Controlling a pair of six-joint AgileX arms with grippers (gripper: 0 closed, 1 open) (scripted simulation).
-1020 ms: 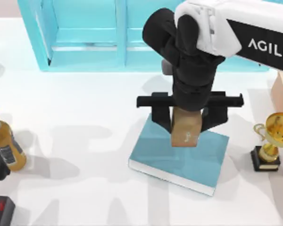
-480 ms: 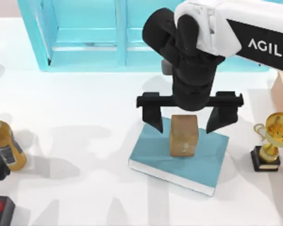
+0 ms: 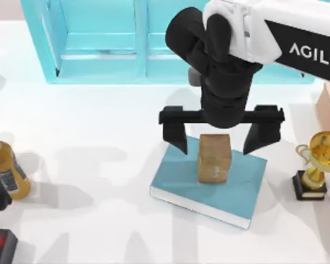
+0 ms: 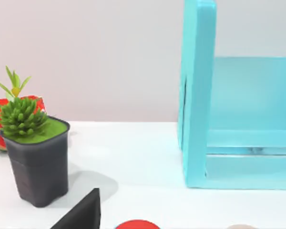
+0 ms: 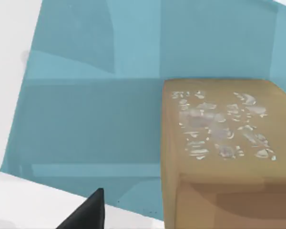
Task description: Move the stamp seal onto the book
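Note:
The stamp seal [image 3: 214, 158], a small tan-brown block, stands upright on the teal-blue book [image 3: 179, 177] in the middle of the table. My right gripper [image 3: 217, 144] hangs just above the seal, open, with one black finger on each side and a clear gap to both. In the right wrist view the seal's mottled top [image 5: 219, 126] sits close below the camera, resting on the book's cover [image 5: 90, 119]. One black fingertip [image 5: 86, 213] shows at the edge of that view. My left arm is parked at the table's left edge.
A teal shelf unit [image 3: 99, 41] spans the back of the table. A gold trophy [image 3: 318, 165] stands right of the book, and a bottle [image 3: 8, 170] and a black object [image 3: 1, 246] at the left. The left wrist view shows a potted plant [image 4: 33, 152].
My right gripper let go of the stamp seal, its fingers spreading wide. It then rose slightly, leaving the seal standing on the book.

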